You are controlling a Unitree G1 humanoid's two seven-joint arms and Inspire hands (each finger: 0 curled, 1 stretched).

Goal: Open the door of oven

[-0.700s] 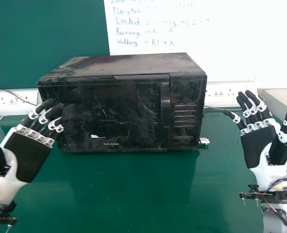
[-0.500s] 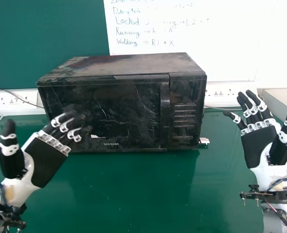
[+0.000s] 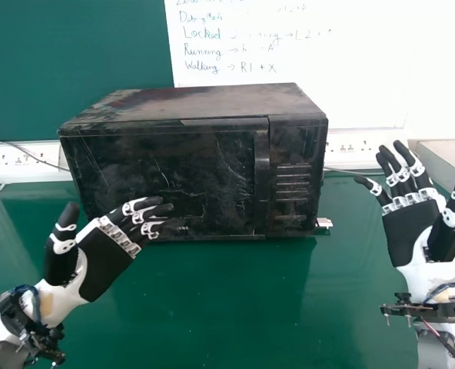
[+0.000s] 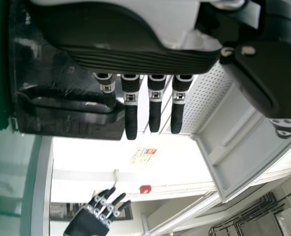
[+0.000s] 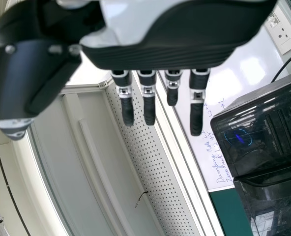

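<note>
Door handle [image 3: 261, 183] upright, rightward of the left hand [image 3: 104, 263].
The oven [image 3: 204, 104] sits on the counter [image 3: 212, 307]; the left fingers point roughly toward its handle. Both that hand and the right hand [image 3: 409, 232] are released, fingers extended.

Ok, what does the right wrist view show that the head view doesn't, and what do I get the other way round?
Right wrist view: a blue mark on the oven's control panel, and a perforated panel beyond the fingers.

Head view: the open left hand, its fingers in front of the oven's shut door, and a small pink-and-white item by the oven's lower right corner.

Both: the oven, the open right hand, the whiteboard and a wall socket.
</note>
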